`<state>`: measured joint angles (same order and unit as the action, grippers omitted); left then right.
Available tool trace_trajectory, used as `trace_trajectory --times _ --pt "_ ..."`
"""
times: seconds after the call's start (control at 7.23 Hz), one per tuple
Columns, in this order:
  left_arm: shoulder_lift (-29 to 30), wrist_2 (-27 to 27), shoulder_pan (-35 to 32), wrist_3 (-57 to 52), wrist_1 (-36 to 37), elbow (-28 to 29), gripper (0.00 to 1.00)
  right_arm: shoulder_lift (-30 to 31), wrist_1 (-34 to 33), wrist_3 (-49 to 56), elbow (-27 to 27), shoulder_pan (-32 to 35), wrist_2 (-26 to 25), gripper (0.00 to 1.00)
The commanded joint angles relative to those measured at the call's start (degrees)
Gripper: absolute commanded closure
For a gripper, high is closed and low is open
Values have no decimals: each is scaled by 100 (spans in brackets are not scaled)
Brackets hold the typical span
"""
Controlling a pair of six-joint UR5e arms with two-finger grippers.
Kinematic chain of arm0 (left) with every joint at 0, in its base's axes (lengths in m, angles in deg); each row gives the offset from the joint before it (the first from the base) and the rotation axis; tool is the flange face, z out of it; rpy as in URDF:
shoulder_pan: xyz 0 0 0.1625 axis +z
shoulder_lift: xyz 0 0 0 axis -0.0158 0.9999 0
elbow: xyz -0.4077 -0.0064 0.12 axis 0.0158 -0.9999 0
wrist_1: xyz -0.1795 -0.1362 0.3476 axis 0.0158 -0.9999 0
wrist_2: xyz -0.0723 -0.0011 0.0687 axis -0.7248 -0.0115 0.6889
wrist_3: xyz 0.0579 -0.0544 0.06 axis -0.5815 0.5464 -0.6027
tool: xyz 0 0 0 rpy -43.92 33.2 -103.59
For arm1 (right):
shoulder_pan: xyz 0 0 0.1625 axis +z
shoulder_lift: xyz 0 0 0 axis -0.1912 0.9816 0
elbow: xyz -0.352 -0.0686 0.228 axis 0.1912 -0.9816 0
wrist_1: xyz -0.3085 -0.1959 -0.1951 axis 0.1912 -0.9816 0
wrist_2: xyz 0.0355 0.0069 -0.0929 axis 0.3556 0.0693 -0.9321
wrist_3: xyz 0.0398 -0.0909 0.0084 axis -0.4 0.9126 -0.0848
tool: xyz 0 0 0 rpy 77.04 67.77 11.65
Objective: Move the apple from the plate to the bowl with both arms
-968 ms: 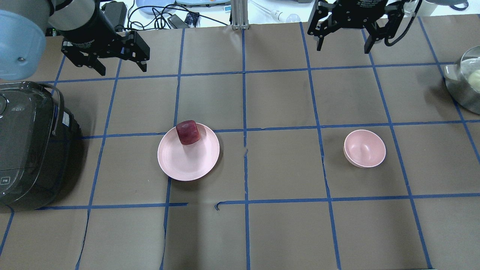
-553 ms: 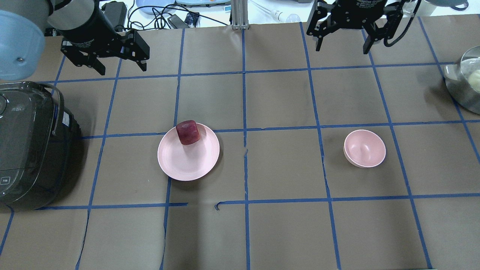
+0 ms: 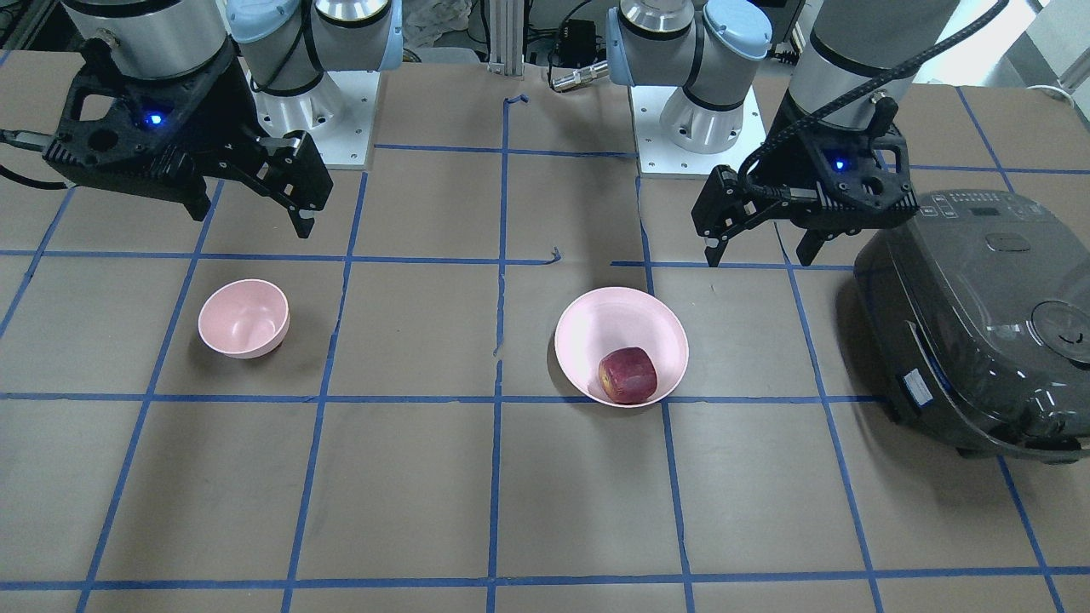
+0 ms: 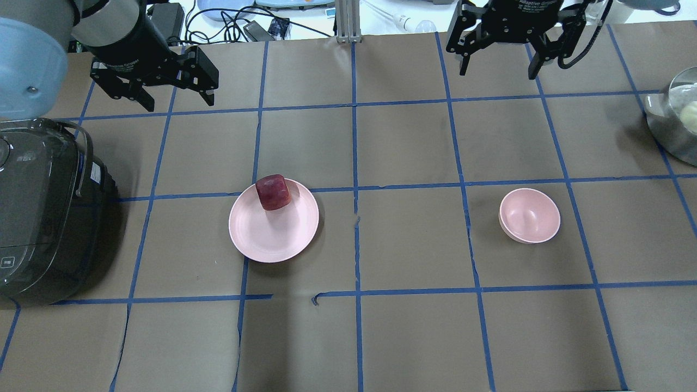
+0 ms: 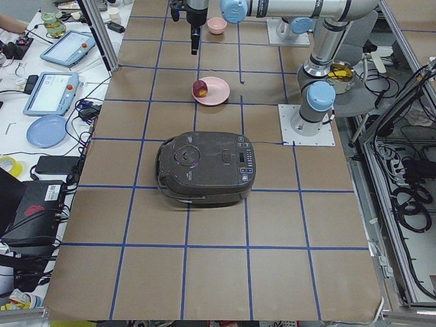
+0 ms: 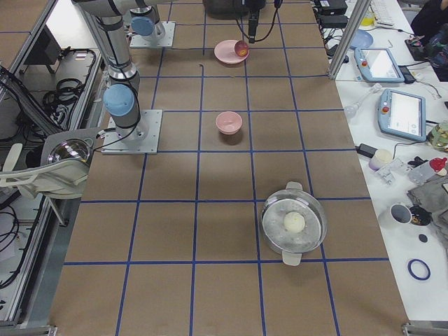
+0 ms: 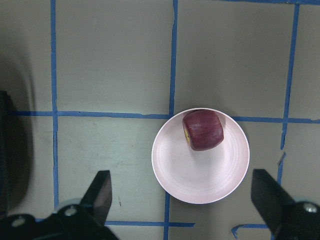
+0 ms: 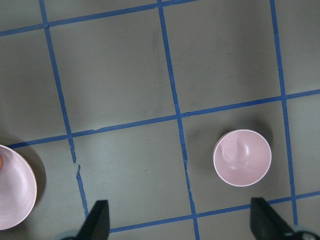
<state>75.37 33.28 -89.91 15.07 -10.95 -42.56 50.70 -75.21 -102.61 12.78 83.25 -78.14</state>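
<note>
**While the apple sits on its plate, both arms hang high and empty**

Though the job is a two-arm transfer, from where I stand none of it has started. The apple [image 4: 273, 192] rests on the plate [image 4: 270, 237], off-centre, close to the rim on the side away from the robot. The bowl [image 4: 531, 218] stands well apart to the robot's right with nothing in it.

The left gripper [image 4: 178, 97] hovers above the table beyond the plate, its jaws spread wide and holding nothing. Its wrist camera looks straight down on apple and plate between two parted fingers [image 7: 101, 194]. The right gripper [image 4: 498, 61] hangs just as wide and just as empty, farther out than the bowl.

I'd call this the approach. Next, the left arm should come down over the apple with a finger on either side. It sits so near the rim that one finger must clear the plate's edge. A hand-over to the right arm would follow, I'd guess. The bowl is small, so the drop wants centring. The rice cooker [image 4: 43, 212] sits close by the left arm.
</note>
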Motion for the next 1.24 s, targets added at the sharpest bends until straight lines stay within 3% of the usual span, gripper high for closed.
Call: trace_trajectory --times 0.0,1.11 --pt "-54 20 5 -2 -54 6 0 0 20 0 0 -5 1 0" --pt "-63 20 -3 -2 -63 -11 0 26 29 -9 123 13 -34 0"
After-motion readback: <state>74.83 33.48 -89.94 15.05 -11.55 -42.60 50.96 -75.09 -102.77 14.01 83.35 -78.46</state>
